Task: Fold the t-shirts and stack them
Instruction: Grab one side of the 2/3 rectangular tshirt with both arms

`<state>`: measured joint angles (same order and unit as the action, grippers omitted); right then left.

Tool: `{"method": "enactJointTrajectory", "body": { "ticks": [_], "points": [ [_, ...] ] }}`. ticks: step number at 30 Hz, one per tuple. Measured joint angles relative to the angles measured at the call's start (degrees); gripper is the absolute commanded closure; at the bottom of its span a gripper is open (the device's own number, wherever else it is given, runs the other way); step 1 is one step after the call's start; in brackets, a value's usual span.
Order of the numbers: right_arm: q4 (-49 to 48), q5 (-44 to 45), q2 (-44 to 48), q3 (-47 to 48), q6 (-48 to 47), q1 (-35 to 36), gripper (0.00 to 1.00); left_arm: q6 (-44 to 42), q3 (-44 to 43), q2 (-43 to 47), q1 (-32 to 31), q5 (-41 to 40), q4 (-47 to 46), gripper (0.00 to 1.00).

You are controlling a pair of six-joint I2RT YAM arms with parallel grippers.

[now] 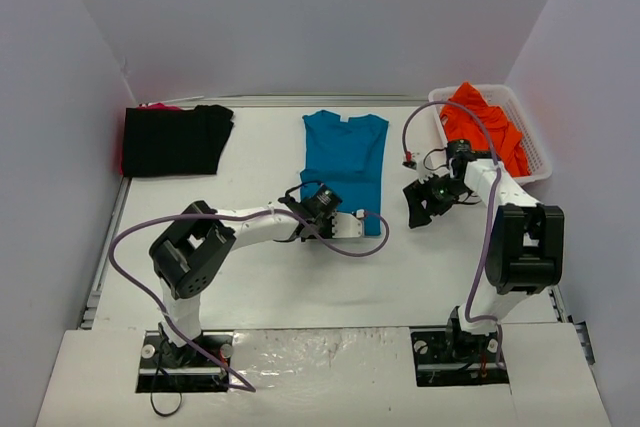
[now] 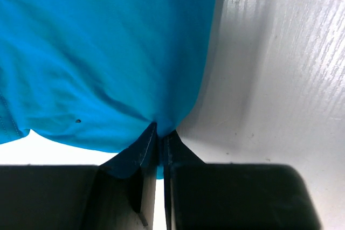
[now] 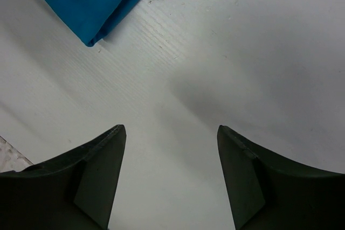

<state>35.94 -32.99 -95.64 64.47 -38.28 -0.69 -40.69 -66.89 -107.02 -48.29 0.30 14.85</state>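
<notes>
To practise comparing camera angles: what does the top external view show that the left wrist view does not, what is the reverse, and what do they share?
Only the top external view: the black t-shirt, the orange t-shirts in the white basket, and the right end effector, open. Only the left wrist view: a close-up of the left end effector pinched shut on the edge of the teal t-shirt. Both: the teal t-shirt and the white table.
</notes>
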Motion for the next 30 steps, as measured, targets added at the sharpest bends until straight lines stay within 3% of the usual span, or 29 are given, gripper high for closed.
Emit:
{"method": "enactJointTrajectory", "body": {
  "ticks": [4,9,14,21,26,30],
  "points": [
    [0.0,-1.7,2.4,0.0,0.3,-0.1,0.36,0.2,0.0,0.2,0.0,0.9,0.2,0.98],
    [-0.2,-10.8,9.1,-0.2,-2.3,-0.5,0.32,0.9,0.1,1.2,0.7,4.3,2.5,0.98],
    [-0.4,-18.4,14.9,-2.7,-9.9,-0.3,0.29,2.7,0.0,2.3,0.8,8.9,6.6,0.98],
    [-0.3,-20.0,16.3,-9.2,-21.1,2.2,0.16,5.6,-0.6,3.2,1.2,16.3,11.6,0.98],
    [-0.1,-19.9,21.3,-13.9,-26.5,8.3,0.18,7.1,0.8,4.8,1.7,20.3,13.7,0.98],
    [-0.8,-20.0,25.2,-14.7,-27.7,10.4,0.3,8.8,5.2,9.0,2.6,23.2,13.3,0.98]
  ]
}}
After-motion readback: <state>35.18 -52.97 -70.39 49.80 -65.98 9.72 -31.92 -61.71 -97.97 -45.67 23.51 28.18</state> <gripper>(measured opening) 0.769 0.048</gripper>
